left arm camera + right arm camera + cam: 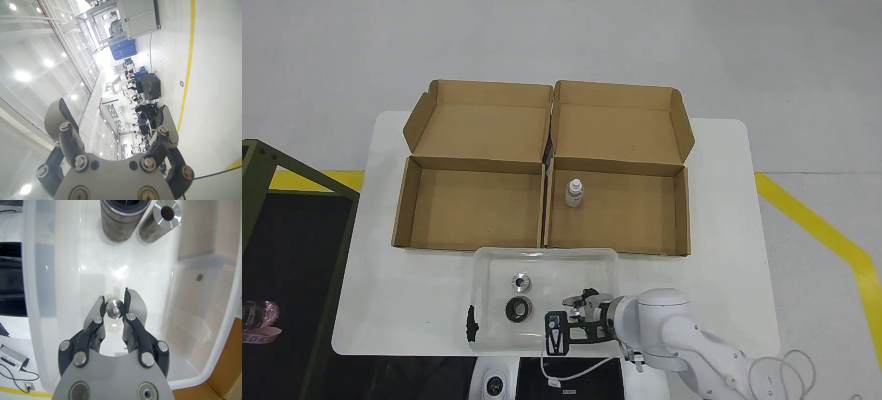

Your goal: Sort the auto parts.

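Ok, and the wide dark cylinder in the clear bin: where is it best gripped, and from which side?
Its outer wall near the top, probably from straight above: the wide dark cylinder stands upright, open end up. The steel sleeve stands close beside it, so pinch it across the free sides. The right gripper is shut on a small metal part.

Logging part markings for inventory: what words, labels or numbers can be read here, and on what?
Nothing reads clearly.
Grey power adapter: label print too small.
Blue cabinets: white mark too blurred.
White bottle: any print too small.
Small metal part in the jaws: no marking seen.
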